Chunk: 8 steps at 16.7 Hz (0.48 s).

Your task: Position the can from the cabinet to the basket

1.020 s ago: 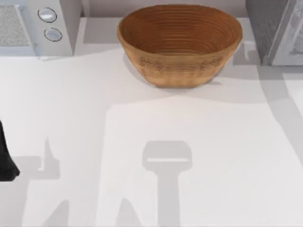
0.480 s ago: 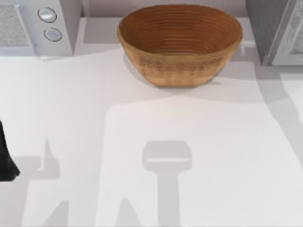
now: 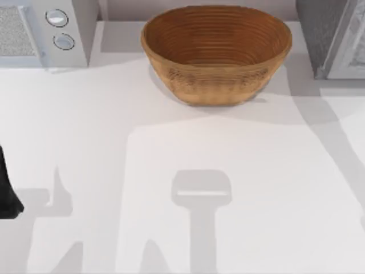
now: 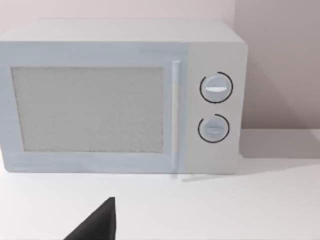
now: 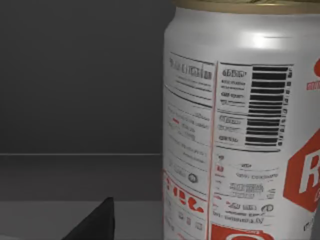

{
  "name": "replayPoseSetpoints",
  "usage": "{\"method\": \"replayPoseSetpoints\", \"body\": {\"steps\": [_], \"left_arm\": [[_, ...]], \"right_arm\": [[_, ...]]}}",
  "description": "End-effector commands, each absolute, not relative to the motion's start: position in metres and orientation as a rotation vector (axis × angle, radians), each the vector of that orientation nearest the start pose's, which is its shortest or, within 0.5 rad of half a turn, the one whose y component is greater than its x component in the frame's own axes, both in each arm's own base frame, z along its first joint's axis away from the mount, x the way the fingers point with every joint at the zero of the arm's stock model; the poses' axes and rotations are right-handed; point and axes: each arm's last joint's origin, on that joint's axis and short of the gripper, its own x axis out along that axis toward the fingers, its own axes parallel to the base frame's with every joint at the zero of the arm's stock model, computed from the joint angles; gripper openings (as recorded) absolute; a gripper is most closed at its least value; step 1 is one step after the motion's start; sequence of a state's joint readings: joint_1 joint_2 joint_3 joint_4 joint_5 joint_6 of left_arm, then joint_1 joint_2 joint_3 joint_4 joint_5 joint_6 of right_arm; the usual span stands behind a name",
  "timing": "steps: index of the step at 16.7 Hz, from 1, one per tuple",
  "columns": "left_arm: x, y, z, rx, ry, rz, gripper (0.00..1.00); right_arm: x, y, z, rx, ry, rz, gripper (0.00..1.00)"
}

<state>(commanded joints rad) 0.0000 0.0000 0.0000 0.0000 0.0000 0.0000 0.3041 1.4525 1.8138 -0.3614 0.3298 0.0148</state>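
Facing can (image 5: 240, 130) up close from my right wrist: upright on dark shelf, grip state on that side unreadable. Basket (image 3: 217, 54) at table's 12 o'clock, unmoved. Shadow at 3 o'clock edge shifted since earlier frames. Left arm (image 3: 7, 191) parked at 9 o'clock, facing microwave (image 4: 120, 95); can't tell its grip.

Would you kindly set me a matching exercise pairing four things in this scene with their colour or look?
Things:
1. basket
2. can
3. microwave
4. table

Descriptions:
A. white box with two round knobs
B. silver, with red and white print and a barcode
C. warm brown, woven, ribbed inside
D. plain white flat surface

Right pairs: 1-C, 2-B, 3-A, 4-D
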Motion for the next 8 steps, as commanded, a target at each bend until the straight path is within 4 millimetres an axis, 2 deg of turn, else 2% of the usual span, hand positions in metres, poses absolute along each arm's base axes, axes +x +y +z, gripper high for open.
{"method": "replayPoseSetpoints", "body": {"steps": [3,8], "left_arm": [[0.106,-0.001,0.160,0.000,0.000,0.000,1.00],[0.106,-0.001,0.160,0.000,0.000,0.000,1.00]], "right_arm": [[0.296,0.086,0.507,0.001,-0.009,-0.010,1.00],[0.334,0.087,0.508,0.001,-0.009,-0.010,1.00]]}}
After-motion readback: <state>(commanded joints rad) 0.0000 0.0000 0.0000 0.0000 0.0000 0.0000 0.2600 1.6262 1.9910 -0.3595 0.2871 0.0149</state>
